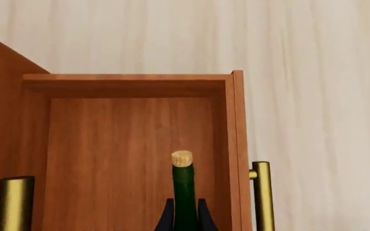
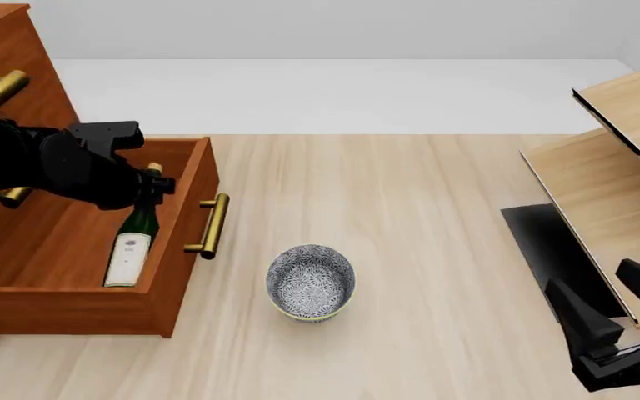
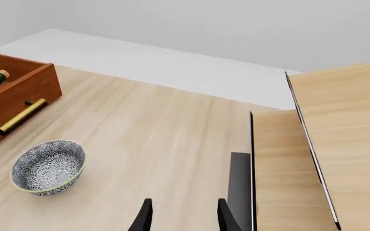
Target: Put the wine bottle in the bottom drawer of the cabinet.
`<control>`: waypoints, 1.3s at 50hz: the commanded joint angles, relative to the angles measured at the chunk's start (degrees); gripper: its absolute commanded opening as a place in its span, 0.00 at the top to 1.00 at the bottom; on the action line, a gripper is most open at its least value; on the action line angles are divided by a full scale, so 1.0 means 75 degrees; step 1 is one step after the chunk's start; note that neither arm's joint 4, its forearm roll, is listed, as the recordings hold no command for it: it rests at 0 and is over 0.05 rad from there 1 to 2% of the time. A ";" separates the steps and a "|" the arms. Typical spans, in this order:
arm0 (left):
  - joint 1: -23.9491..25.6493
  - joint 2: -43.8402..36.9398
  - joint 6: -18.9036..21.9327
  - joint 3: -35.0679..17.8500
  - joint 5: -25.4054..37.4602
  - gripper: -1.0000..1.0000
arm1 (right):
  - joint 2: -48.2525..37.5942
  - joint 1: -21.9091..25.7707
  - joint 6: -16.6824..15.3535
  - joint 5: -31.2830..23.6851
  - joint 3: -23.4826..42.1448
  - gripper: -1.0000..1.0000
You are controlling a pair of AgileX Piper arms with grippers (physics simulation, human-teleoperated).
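The wine bottle (image 2: 131, 242) is inside the open bottom drawer (image 2: 176, 225) of the cabinet (image 2: 9, 58), at about nine o'clock from the bowl (image 2: 311, 281). The left gripper (image 2: 147, 185) is clamped on its neck (just under the cork), probably so the bottle goes down gently. The right gripper (image 3: 181, 216) waits at about four o'clock, fingers apart and holding nothing, because it is not needed.
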State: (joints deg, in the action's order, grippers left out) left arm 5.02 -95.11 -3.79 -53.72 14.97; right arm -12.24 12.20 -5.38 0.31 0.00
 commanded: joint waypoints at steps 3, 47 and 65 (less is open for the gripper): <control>-0.0049 -0.0076 0.0008 -0.0122 -0.0191 1.00 | 0.0038 -0.0026 0.0002 -0.0023 0.0000 0.00; -0.0008 -0.0135 0.0223 -0.0092 -0.0124 0.00 | 0.0158 -0.0011 0.0000 -0.0146 0.0000 0.00; -0.0127 0.0687 0.0762 -0.0341 0.0485 0.00 | -0.0017 0.0023 -0.0022 0.0019 0.0000 0.00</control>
State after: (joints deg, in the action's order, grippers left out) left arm 4.43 -93.41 0.25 -54.30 18.51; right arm -12.14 12.35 -5.53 0.09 0.00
